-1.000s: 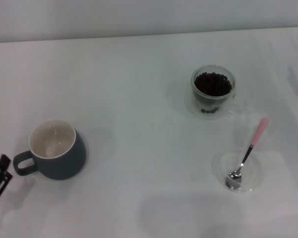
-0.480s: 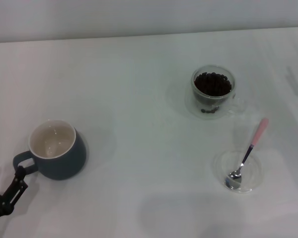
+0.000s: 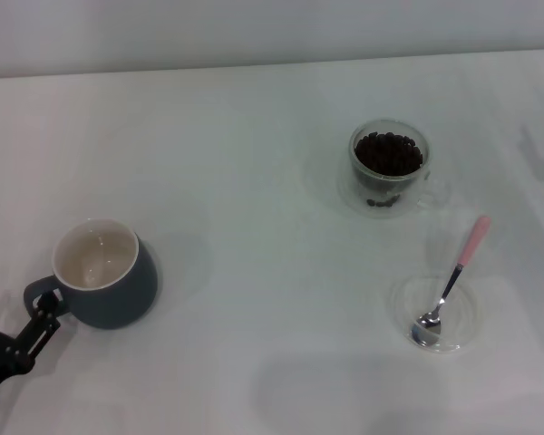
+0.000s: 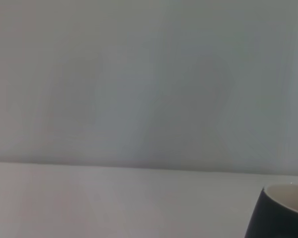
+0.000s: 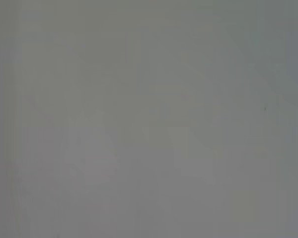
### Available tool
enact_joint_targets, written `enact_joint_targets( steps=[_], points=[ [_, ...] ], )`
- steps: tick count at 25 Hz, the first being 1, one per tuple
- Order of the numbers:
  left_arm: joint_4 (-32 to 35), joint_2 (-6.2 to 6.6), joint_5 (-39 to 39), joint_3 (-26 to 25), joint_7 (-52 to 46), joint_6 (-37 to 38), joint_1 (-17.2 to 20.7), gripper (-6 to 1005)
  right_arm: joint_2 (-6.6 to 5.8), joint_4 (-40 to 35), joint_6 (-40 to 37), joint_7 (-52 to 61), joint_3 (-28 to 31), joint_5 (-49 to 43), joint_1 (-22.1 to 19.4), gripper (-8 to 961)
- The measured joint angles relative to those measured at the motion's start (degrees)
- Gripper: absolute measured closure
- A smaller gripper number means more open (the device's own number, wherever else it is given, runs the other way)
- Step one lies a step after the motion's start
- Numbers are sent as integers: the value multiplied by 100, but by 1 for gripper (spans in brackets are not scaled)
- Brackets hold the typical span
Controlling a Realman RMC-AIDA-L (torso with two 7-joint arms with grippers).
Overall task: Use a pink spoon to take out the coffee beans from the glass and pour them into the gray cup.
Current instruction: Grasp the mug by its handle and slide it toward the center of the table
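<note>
Black left gripper (image 3: pixel 27 337) sits low at the table's (image 3: pixel 254 227) left edge, just beside the gray cup's (image 3: pixel 104 274) handle; it is wide open. Farther right stands the glass (image 3: pixel 389 166) of beans (image 3: pixel 389 152); nearer, the spoon (image 3: pixel 451 285) lies in a clear dish (image 3: pixel 435 314).

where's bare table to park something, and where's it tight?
Widest bare patch: mid-table, between the gray cup and the glass of coffee beans. The far strip behind both is bare too. Tight: the right side, where the pink spoon lies in a clear dish near the glass, and the cup's handle, where the left pincer sits.
</note>
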Motion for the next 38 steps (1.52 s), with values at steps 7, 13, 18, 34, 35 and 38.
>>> enact_joint_targets(
  steps=[7, 13, 18, 34, 35, 38],
  points=[
    [-9, -1, 5, 0, 8, 9, -5, 183, 0, 3, 0, -19, 0, 0, -3, 212],
    [-7, -5, 3, -7, 4, 87, -21, 269, 6, 7, -14, -25, -5, -5, 19, 212],
    [-22, -7, -8, -35, 3, 200, -82, 527, 9, 21, -40, -38, -9, -14, 21, 212],
    [-101, -1, 29, 35, -11, 194, -119, 623, -5, -31, 42, -7, 68, 42, -114, 213],
    [-106, -9, 30, 71, -11, 193, -99, 634, -6, -26, 43, -7, 69, 42, -116, 213],
    [-110, -12, 24, 110, -25, 189, -84, 667, -7, -18, 49, -13, 71, 44, -119, 212]
  ],
)
